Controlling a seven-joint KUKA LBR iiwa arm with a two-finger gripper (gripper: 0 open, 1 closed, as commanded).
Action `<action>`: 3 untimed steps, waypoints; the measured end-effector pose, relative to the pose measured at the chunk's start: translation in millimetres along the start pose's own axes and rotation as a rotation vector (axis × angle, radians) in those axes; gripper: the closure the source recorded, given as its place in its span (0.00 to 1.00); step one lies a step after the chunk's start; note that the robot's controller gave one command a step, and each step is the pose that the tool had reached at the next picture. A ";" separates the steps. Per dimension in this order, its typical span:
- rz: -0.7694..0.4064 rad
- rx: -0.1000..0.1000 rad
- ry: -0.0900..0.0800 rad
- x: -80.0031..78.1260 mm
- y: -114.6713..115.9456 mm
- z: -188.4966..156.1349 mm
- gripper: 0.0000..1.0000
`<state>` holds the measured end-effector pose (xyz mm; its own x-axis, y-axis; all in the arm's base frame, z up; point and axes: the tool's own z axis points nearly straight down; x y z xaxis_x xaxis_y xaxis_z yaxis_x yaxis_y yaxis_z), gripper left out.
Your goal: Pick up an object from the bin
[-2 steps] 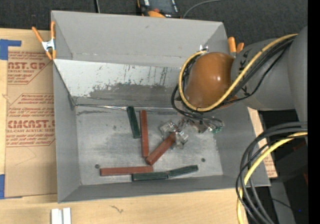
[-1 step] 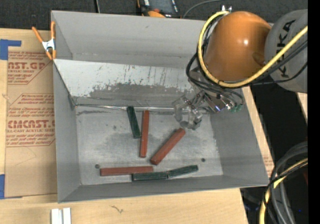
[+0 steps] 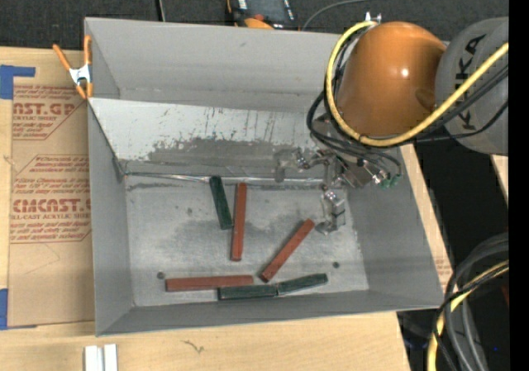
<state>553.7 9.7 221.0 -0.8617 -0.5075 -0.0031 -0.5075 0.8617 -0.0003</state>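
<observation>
My gripper [image 3: 332,214] hangs at the right side of the bin floor, its fingertips just above the upper end of a slanted red-brown stick [image 3: 288,250]. Nothing shows between the fingers, and their spread is hard to read under the wrist. To the left stands an upright red-brown stick [image 3: 239,221], and a short dark green stick [image 3: 220,202] leans beside its top.
Along the bin's front wall lie a red-brown stick [image 3: 208,283] and two dark green sticks [image 3: 248,292] [image 3: 302,283] end to end. The arm with its orange dome and cables overhangs the bin's right rear corner.
</observation>
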 end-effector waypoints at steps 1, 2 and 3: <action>-0.123 0.007 -0.008 5.0 -10.9 -143.9 0.00; -0.287 -0.006 0.005 -24.6 14.6 49.6 0.00; -0.515 -0.006 0.006 6.0 -14.4 154.8 0.00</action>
<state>556.3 -5.5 66.2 -0.5002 -0.8659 0.0019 -0.8659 0.5002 0.0053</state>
